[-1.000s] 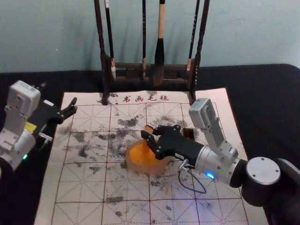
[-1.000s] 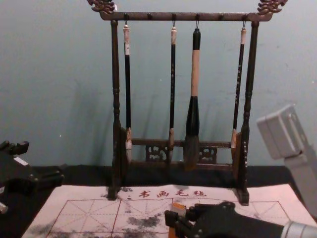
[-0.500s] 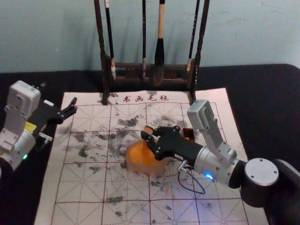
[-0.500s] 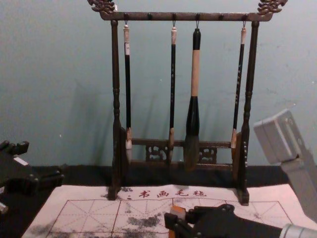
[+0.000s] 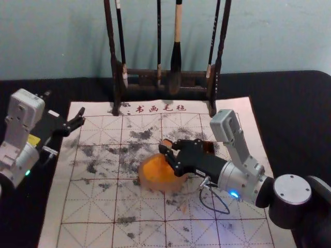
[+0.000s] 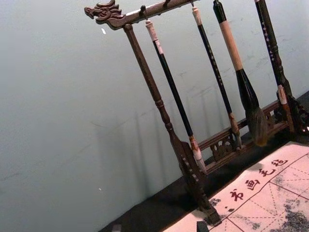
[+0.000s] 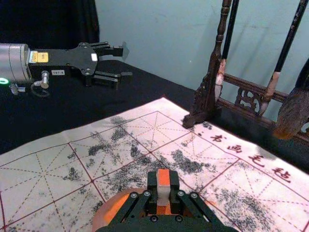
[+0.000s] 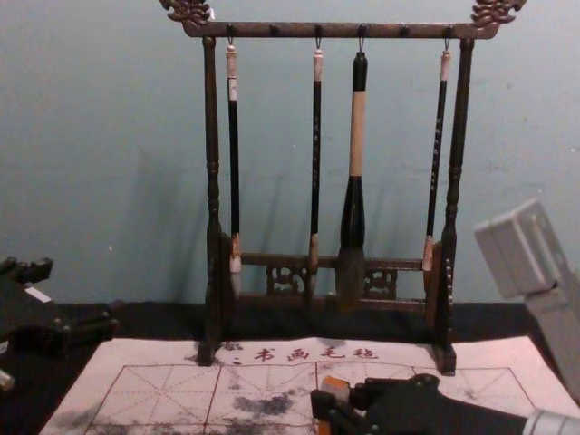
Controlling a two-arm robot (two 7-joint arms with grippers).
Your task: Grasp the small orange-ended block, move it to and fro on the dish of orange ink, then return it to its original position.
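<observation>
Shifting slightly to the robot's right — that's the change. Head view: right gripper and the small block sit a touch farther right than in the last frames, by the far side of the ink dish. Reads as part of the to-and-fro, not the return. Left gripper parked over the left edge of the mat, jaws apart.

Chest view: same small shift; block near upright, orange end up.

Right wrist view: jaws clamped on the block, no tilt between them. Orange ink close by its lower end — contact, can't tell. If it's riding high, the strokes won't pick up ink; keep it low, then take it home.

Left wrist view: brush rack and mat, nothing to act on.
</observation>
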